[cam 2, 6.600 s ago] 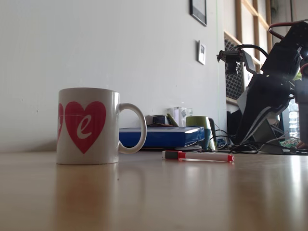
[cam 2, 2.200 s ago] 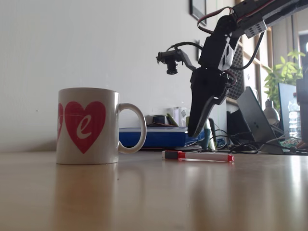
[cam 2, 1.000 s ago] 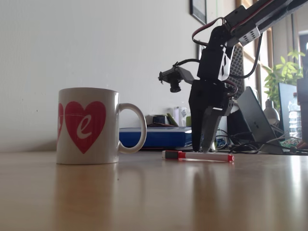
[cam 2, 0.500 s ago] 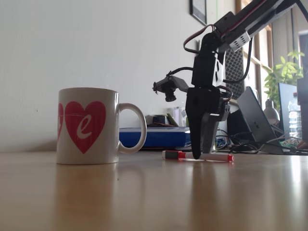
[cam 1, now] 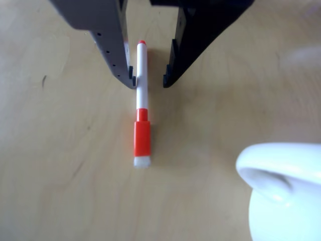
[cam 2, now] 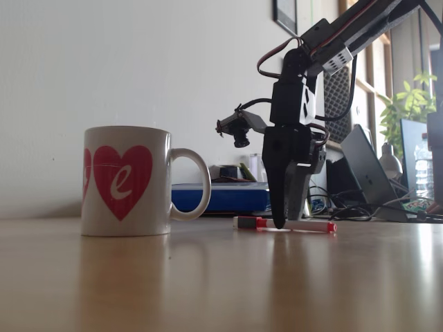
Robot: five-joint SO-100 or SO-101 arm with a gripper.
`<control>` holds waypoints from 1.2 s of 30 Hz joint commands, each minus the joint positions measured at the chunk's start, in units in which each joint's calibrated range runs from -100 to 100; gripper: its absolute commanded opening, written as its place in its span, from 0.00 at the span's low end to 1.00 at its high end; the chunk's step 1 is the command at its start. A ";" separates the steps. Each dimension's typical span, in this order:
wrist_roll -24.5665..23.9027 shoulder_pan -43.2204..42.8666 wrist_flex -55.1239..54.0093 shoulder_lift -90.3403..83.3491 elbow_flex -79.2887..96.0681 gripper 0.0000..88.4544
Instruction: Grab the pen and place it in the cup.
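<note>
Cup (cam 2: 124, 181) stands nearest in the fixed view, handle toward the pen (cam 2: 285, 225), which lies flat on the table (cam 2: 221, 283) behind it. Gripper (cam 1: 149, 83) is open, jaws straddling the white barrel, one finger (cam 1: 120, 55) touching it. Judgement: centre, then close squarely mid-barrel so the pen does not roll.

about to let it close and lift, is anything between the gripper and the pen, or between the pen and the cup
Nothing visible. The gripper is open and straddles the pen on its white barrel, with only bare table around it. The stretch of table between the pen and the cup is bare too.
</note>
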 commanded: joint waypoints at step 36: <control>0.50 -2.80 -11.16 -44.96 0.96 0.01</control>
